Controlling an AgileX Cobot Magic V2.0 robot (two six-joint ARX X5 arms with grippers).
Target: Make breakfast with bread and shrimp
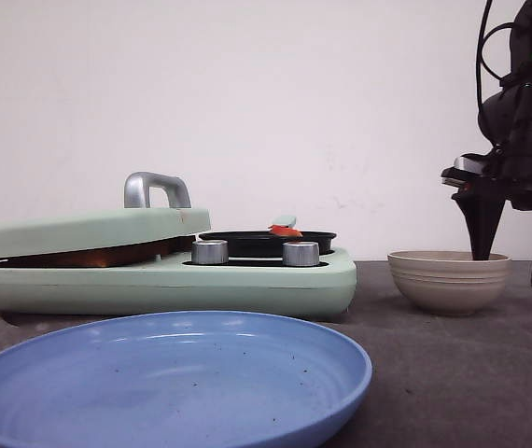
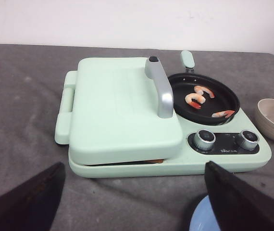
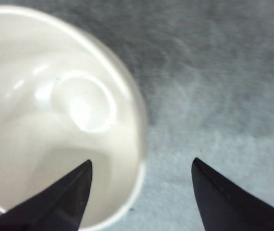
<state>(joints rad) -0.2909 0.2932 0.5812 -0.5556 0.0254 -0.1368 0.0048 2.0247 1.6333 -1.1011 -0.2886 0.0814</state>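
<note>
A mint-green breakfast maker [image 2: 122,110] stands with its lid down. Only a thin brown edge of the bread [image 2: 151,161] shows under the lid, also as a bread edge [image 1: 107,254] in the front view. Three shrimp [image 2: 195,99] lie in its black pan [image 2: 226,96]; one shrimp [image 1: 285,230] peeks over the rim. My left gripper [image 2: 134,166] is open and empty, held back from the maker's front. My right gripper [image 1: 513,266] is open over the right rim of a beige bowl [image 1: 449,278], with one finger inside and one outside. The bowl [image 3: 55,106] looks empty, with my right gripper [image 3: 142,163] holding nothing.
A large blue plate [image 1: 168,383] lies at the front, near the maker; the plate's edge [image 2: 202,219] shows by my left finger. Two silver knobs [image 2: 204,139] sit on the maker's front. The grey table runs to a white wall.
</note>
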